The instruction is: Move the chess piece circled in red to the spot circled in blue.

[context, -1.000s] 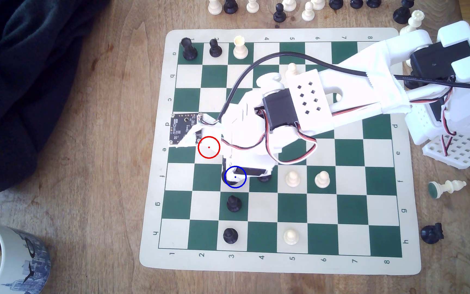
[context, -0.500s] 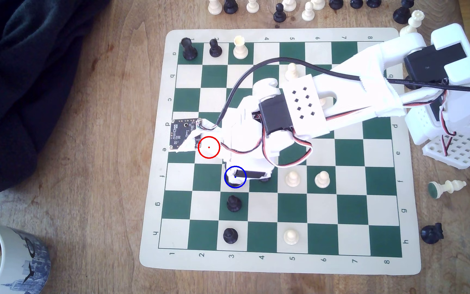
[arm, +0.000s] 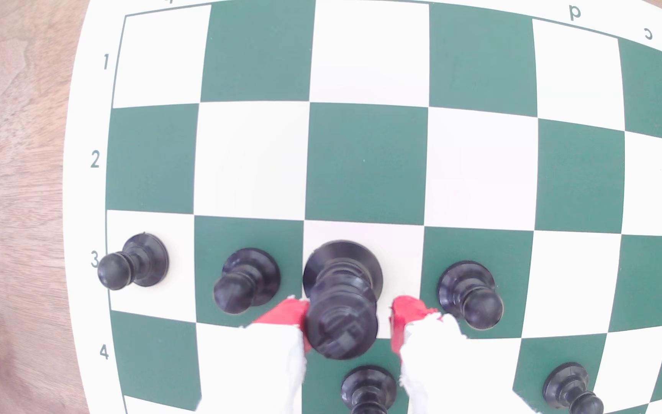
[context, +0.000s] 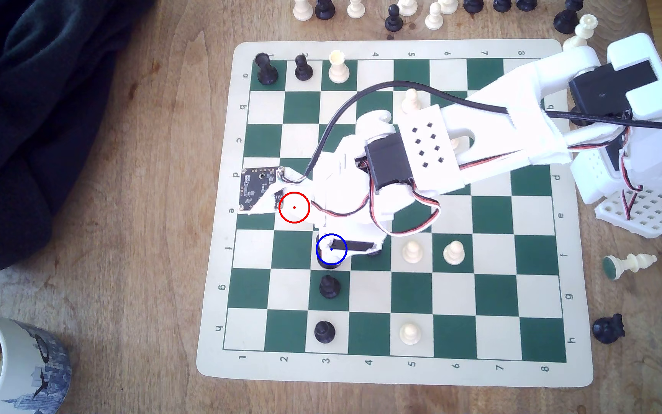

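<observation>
One tall black chess piece [arm: 341,302] stands between my tool's [arm: 348,322] red pads [arm: 405,314], jaws slightly apart; light, rigid, slick plastic, best pinched below its lumpy head.

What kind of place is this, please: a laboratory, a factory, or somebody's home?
Probably a home or hobby desk, not a factory: a roll-up chess mat lies on a wooden table, with a printed mug and dark clothing beside it.
</observation>
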You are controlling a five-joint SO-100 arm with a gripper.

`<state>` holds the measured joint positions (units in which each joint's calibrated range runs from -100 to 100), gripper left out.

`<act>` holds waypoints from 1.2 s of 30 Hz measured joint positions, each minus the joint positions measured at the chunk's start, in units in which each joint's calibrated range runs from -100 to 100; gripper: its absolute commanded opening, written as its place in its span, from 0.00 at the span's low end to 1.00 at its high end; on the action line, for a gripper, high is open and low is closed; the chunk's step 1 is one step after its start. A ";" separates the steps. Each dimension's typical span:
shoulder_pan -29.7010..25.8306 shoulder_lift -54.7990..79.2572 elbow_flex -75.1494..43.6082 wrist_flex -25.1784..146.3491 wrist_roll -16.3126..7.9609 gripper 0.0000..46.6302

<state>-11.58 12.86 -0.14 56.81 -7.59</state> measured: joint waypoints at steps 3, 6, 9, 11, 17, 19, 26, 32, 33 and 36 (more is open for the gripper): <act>0.00 0.00 0.00 0.00 0.00 0.29; 0.00 0.00 0.00 0.00 0.00 0.29; 0.00 0.00 0.00 0.00 0.00 0.30; 0.00 0.00 0.00 0.00 0.00 0.30; 0.00 0.00 0.00 0.00 -0.05 0.32; 0.00 0.00 0.00 0.00 -0.05 0.32; 0.00 -3.94 0.00 0.32 -0.54 0.34; 0.00 -13.99 3.34 1.67 -1.22 0.05; 0.00 -17.09 6.78 1.27 -1.22 0.03; -0.52 -31.17 22.41 -2.79 -1.47 0.02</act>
<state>-12.09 -18.31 22.28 54.02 -9.06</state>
